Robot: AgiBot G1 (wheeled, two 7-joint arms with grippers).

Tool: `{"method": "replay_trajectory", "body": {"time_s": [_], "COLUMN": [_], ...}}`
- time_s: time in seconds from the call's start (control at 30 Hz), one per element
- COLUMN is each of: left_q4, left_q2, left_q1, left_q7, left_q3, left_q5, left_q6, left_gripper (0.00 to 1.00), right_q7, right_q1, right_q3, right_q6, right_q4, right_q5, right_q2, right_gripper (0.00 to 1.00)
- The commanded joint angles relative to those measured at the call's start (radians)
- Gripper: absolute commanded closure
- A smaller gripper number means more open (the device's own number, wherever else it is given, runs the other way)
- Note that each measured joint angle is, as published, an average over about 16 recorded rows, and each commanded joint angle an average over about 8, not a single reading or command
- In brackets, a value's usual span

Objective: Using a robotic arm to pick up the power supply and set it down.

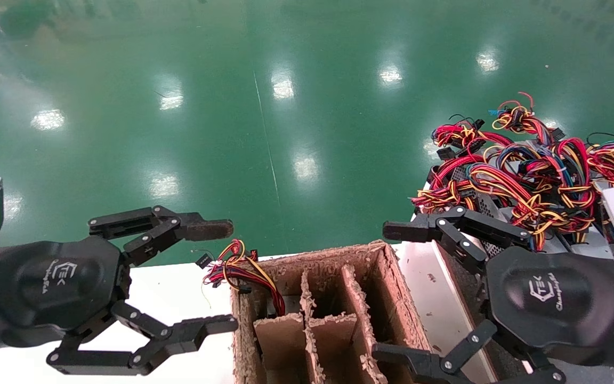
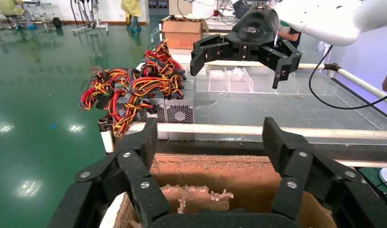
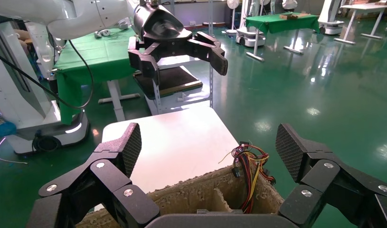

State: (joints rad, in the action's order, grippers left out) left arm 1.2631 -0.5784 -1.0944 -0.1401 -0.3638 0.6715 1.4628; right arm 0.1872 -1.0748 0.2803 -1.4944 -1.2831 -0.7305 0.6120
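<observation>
Several silver-grey power supplies point(image 1: 525, 176) with red, yellow and black wire bunches lie piled at the right rear, just beyond my right gripper point(image 1: 389, 290). That gripper hangs open and empty above the right edge of a cardboard box point(image 1: 333, 256). My left gripper point(image 1: 221, 277) is open and empty to the left of the box. One wire bunch point(image 1: 237, 266) sticks up from the box's far left slot; its metal body is hidden. The left wrist view shows the pile point(image 2: 134, 90) past my open left gripper point(image 2: 210, 142). The right wrist view shows the bunch point(image 3: 248, 161) between my open right gripper's point(image 3: 210, 147) fingers.
The box has cardboard dividers forming narrow slots and frayed rims point(image 3: 191, 194). It stands against a white table point(image 1: 168, 288) on its left and a white-railed bench point(image 2: 277, 129) on its right. Clear plastic trays point(image 2: 229, 80) sit farther along the bench. Green floor lies beyond.
</observation>
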Motion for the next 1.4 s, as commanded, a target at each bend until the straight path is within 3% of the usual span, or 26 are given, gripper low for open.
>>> {"method": "replay_trajectory", "body": {"time_s": [0.03,1.1,1.13,1.37,1.4], "left_q4": [0.0,0.0,0.0,0.0,0.0], "left_q2": [0.0,0.0,0.0,0.0,0.0], "left_q1": [0.0,0.0,0.0,0.0,0.0], "left_q7": [0.0,0.0,0.0,0.0,0.0], "left_q3": [0.0,0.0,0.0,0.0,0.0], "left_q5": [0.0,0.0,0.0,0.0,0.0], "left_q6": [0.0,0.0,0.0,0.0,0.0], "left_gripper": [1.0,1.0,0.94,0.06,0.0], "right_q7": [0.0,-0.002,0.0,0.041,0.053], "right_q1": [0.0,-0.002,-0.004,-0.047,-0.057], "right_q3": [0.0,0.019,0.023,0.089,0.104], "right_q6": [0.0,0.025,0.028,0.039,0.044], "right_q4": [0.0,0.026,0.032,0.1,0.111], "right_q5": [0.0,-0.042,-0.049,-0.137,-0.16], "right_q2": [0.0,0.018,0.022,0.078,0.091], "right_gripper": [0.0,0.0,0.0,0.0,0.0]}}
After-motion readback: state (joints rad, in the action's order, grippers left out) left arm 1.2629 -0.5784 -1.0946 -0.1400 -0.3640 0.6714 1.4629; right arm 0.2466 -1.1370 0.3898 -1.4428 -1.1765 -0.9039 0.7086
